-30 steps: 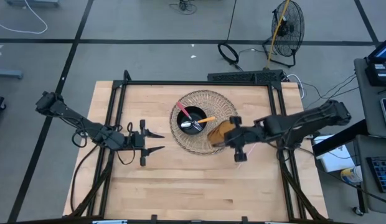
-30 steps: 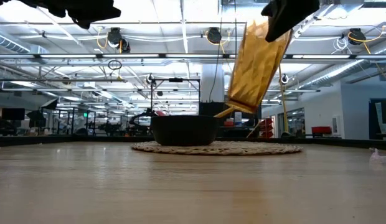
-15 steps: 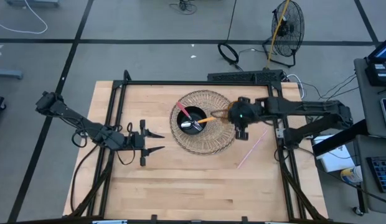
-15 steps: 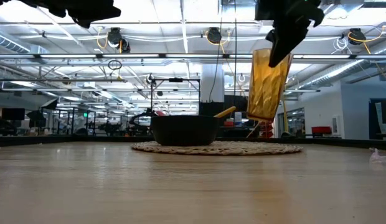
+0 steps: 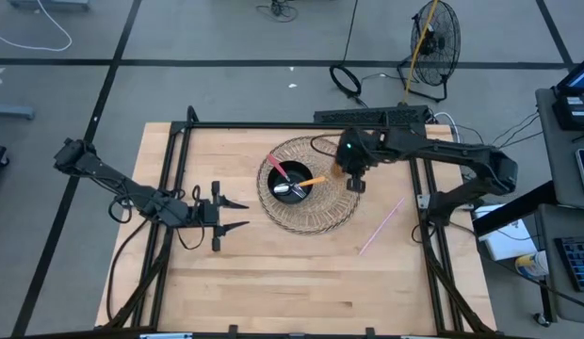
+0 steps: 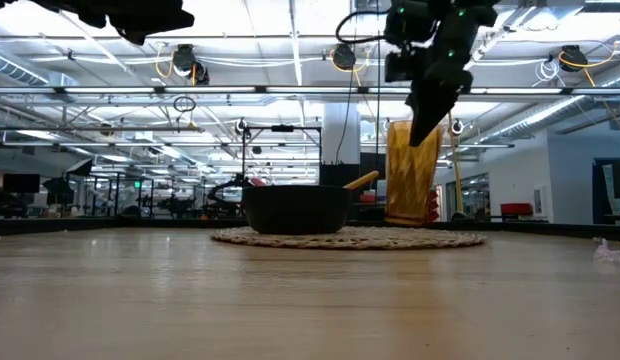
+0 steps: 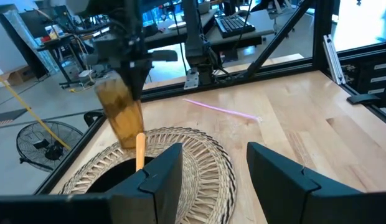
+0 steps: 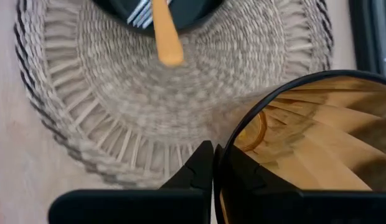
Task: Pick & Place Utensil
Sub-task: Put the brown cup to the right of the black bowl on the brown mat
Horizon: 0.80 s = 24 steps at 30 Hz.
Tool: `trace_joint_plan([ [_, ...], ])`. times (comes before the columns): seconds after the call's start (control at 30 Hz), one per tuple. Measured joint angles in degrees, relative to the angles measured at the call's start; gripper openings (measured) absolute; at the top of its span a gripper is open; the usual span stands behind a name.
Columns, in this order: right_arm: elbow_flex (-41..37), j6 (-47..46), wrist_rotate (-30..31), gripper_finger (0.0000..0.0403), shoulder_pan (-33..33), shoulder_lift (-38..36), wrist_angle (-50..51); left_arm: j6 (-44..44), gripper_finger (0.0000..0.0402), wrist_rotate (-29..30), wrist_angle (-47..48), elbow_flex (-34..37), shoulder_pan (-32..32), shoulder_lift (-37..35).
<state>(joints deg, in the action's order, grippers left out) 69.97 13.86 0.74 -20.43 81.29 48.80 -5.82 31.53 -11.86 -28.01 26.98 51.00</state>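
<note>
Utensils (image 5: 294,184) are sitting in the black bowl (image 5: 290,181) on the woven mat (image 5: 311,212). Right end effector (image 5: 349,169), pinching the amber cup (image 6: 411,172) by its rim, has been swinging it from tilted beside the bowl to upright at the mat's far right edge. Left end effector (image 5: 237,215) is hovering spread, well apart. Pink straw (image 5: 381,226) is lying on the bench (image 5: 273,282).

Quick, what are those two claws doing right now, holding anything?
Left gripper: open, holding nothing.
Right gripper: shut on the rim of the amber ribbed glass tumbler.
</note>
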Motion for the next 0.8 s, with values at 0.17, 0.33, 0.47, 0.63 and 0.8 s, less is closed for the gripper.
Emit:
trace_joint_plan([
  [0.17, 0.0, 2.0, -5.3, 0.0006, -2.9, 2.7, -3.5, 0.0, 0.0186, 0.0, 0.0, 0.0, 0.0, 0.0],
  [0.33, 0.2, 2.8, -6.6, 0.0006, -3.1, 3.8, -4.2, 0.0, 0.0186, 0.0, 0.0, 0.0, 0.0, 0.0],
  [0.47, 0.6, 3.2, -6.6, 0.0006, -2.3, 3.8, -3.6, -0.3, 0.0186, 0.0, -0.2, 0.0, -0.5, 0.0],
  [0.63, 4.6, 3.2, -7.2, 0.0006, -0.6, 4.0, -0.3, -0.3, 0.0186, 0.0, -0.3, 0.0, -2.0, 0.0],
  [0.8, 7.3, 3.2, -7.3, 0.0006, 0.5, 3.9, 2.3, 0.0, 0.0186, -1.6, -0.4, 0.0, -2.9, 0.0],
])
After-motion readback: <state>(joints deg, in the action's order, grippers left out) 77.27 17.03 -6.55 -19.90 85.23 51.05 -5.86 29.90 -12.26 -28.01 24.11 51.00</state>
